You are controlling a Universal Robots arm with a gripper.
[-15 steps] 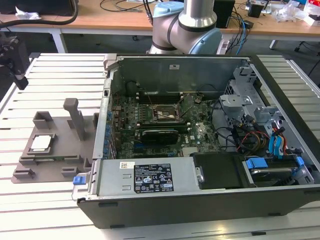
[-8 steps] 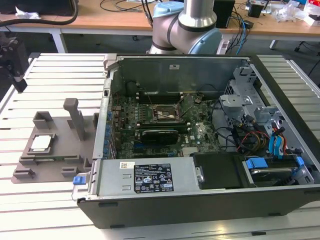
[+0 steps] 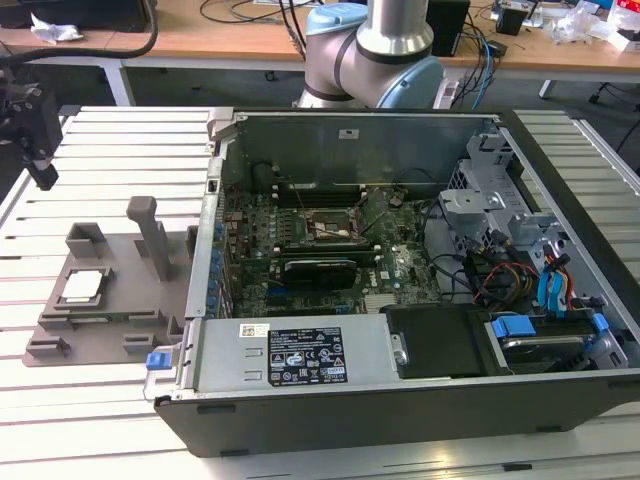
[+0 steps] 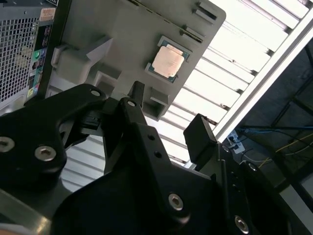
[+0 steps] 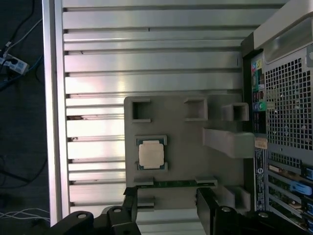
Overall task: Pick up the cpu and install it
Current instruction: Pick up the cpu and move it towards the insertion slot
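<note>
The cpu (image 3: 82, 287) is a small silver square lying flat in a recess of the grey plastic tray (image 3: 120, 290), at the exterior view's left, beside the open computer case (image 3: 400, 300). In both wrist views the cpu (image 5: 151, 154) (image 4: 168, 62) sits uncovered on the tray. My black gripper (image 3: 42, 172) hangs well above the slatted table, to the exterior view's left of the tray and apart from the cpu. In both wrist views the gripper (image 5: 167, 208) (image 4: 168, 122) is open, with nothing between its fingers. The black motherboard socket (image 3: 325, 228) lies inside the case.
Upright posts (image 3: 150, 232) rise from the tray between the cpu and the case wall. A thin green board (image 5: 176, 183) lies in a tray slot near the cpu. Cables and drive bays (image 3: 520, 260) crowd the case's far side. A slatted metal table (image 3: 110, 420) carries everything.
</note>
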